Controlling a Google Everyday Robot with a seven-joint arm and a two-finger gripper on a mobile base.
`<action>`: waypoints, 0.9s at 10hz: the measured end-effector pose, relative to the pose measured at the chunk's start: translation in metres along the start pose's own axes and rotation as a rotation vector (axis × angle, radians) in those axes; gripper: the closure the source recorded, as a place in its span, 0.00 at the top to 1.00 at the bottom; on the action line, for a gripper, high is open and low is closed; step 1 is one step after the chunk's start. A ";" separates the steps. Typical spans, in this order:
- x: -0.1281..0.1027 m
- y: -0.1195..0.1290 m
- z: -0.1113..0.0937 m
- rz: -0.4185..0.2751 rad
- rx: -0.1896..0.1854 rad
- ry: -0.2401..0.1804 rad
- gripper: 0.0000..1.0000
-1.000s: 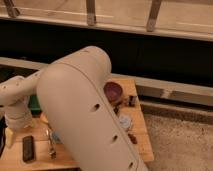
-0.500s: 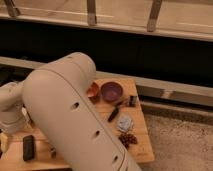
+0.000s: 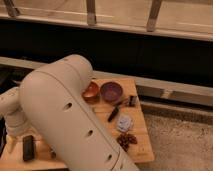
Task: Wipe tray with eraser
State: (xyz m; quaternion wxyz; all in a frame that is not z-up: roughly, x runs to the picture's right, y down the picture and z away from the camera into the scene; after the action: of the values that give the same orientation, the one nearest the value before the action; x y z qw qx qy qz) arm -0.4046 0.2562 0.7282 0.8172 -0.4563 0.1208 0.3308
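The eraser, a small flat black block, lies on the wooden table near its front left corner. My large white arm fills the foreground and covers the table's left and middle. The green tray is hidden behind it. The gripper is partly hidden behind the arm at the left. Only white arm segments show there, just above the eraser, and a yellowish gripper finger beside it.
An orange bowl and a purple bowl stand at the table's back. A slim black-handled tool, a small dark item, a pale crumpled object and a dark red cluster lie on the right part. A dark wall with a railing runs behind.
My arm's bulk has shifted left in the view. It now uncovers the orange bowl and more of the table's right part. The eraser has stayed in place.
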 end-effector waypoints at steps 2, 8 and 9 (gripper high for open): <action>-0.003 -0.001 0.006 0.036 0.022 -0.019 0.80; -0.018 -0.011 0.022 0.059 -0.016 -0.043 0.80; -0.020 -0.011 0.027 0.055 -0.023 -0.037 0.80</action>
State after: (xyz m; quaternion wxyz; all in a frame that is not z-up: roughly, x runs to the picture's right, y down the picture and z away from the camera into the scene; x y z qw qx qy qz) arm -0.4159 0.2658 0.7604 0.8045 -0.4563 0.1142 0.3627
